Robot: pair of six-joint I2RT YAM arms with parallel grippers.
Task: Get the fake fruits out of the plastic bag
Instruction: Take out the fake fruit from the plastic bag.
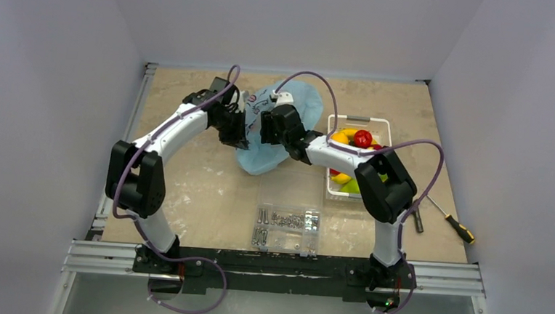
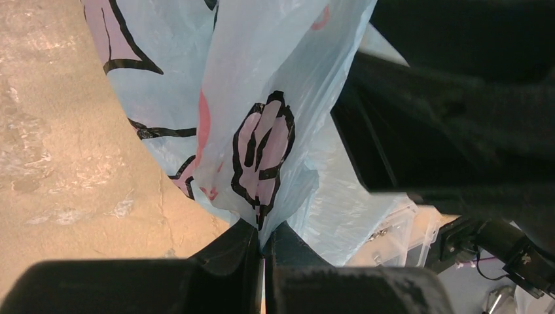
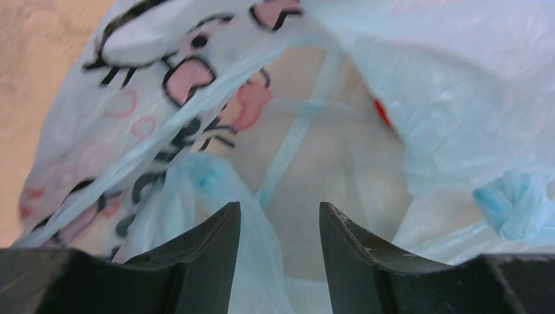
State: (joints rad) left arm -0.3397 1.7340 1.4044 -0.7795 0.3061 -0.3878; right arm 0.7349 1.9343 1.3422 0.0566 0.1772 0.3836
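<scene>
The light-blue plastic bag (image 1: 303,104) with a cartoon print lies at the back middle of the table. My left gripper (image 1: 241,131) is shut on a fold of the bag (image 2: 262,144) at its left side. My right gripper (image 1: 268,127) is open and empty, its fingertips (image 3: 226,219) at the bag's mouth (image 3: 314,163); a bit of a red fruit shows inside the bag. Fake fruits, a red one (image 1: 363,138) and yellow (image 1: 341,137) and green ones, lie in the white basket (image 1: 357,121) at the right.
A clear compartment box (image 1: 286,227) with silver screws stands at the front middle; it also shows in the left wrist view (image 2: 406,232). A yellow-handled screwdriver (image 1: 454,223) lies at the right edge beyond the basket. The two wrists are close together over the bag.
</scene>
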